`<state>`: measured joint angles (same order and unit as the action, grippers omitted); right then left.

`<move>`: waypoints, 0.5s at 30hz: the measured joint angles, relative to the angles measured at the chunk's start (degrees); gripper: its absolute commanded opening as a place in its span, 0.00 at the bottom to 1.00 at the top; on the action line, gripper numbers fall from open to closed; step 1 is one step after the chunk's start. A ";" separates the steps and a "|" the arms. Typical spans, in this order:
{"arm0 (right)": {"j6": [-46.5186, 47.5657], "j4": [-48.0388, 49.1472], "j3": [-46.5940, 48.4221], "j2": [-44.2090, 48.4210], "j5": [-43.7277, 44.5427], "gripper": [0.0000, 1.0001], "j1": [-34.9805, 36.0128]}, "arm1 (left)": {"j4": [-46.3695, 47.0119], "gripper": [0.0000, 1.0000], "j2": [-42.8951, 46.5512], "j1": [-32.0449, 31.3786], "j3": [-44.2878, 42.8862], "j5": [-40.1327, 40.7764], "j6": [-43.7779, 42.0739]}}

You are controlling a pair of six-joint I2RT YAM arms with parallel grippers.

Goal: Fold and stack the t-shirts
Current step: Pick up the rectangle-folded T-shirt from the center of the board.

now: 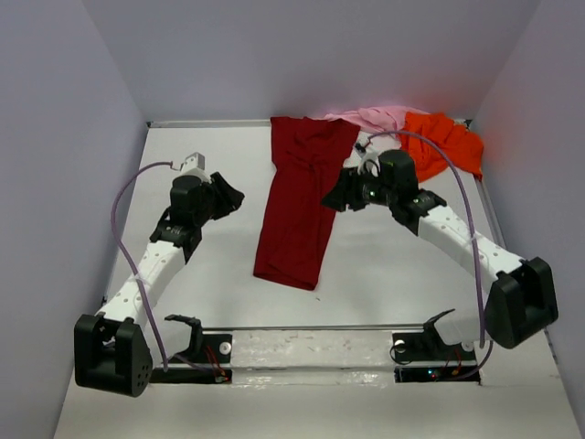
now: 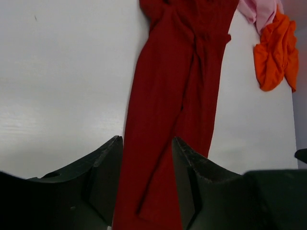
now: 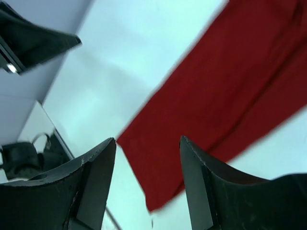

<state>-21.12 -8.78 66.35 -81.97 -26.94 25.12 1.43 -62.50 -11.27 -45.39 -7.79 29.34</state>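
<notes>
Red shirt lies in a long narrow strip mid-table, pink shirt and orange shirt heaped at the far right corner. Left gripper and right gripper flank it, jaws apart, both empty. The danger: pinch only one layer and that lengthwise fold flops open or drags crooked

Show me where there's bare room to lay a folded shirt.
Bare table left of the dark red shirt, and a near patch between it and the right arm. Crowded: far right corner, where pink shirt and orange shirt bunch.
</notes>
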 measured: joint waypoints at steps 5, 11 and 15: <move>-5.33 1.62 -21.70 7.91 6.43 0.61 2.97 | 2.97 0.54 0.04 -2.78 11.13 -4.04 5.62; -10.40 -1.14 -33.83 16.37 13.05 0.61 6.40 | 5.55 0.54 0.94 -8.28 16.96 -3.72 9.60; -13.05 -0.13 -35.65 19.43 16.17 0.61 8.72 | 6.05 0.54 3.85 -12.11 19.82 -2.86 11.87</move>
<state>-34.17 -8.91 30.70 -62.54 -10.76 33.85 7.49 -58.65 -23.38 -25.56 -10.66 41.21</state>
